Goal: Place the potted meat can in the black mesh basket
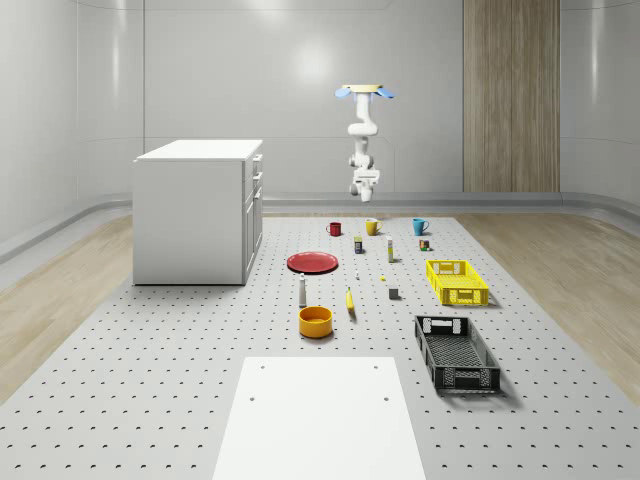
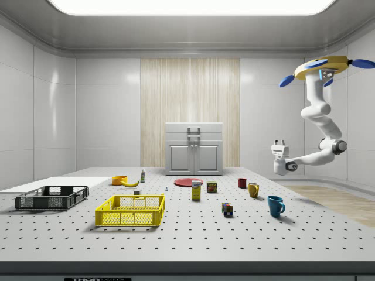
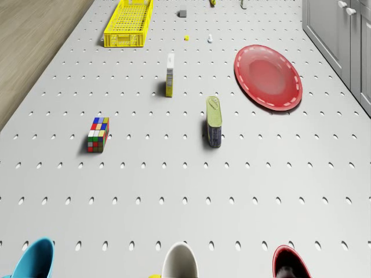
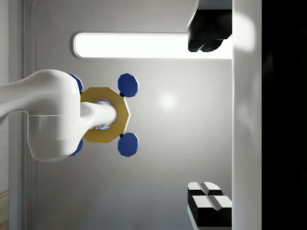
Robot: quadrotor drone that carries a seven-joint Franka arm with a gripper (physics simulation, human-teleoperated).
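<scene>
Jaws [image 4: 208, 120] released, fingers wide apart w/ nothing btwn, pointing up toward the drone [image 2: 326, 68], which hovers high above them near the counter's [image 1: 150, 380] mug end. Potted meat can [image 3: 214, 121] stands on the counter well below the jaws, beside the red plate [image 3: 268, 76]. Black mesh basket [image 1: 457, 353] sits much farther from the jaws, past the yellow crate [image 1: 456, 282].
</scene>
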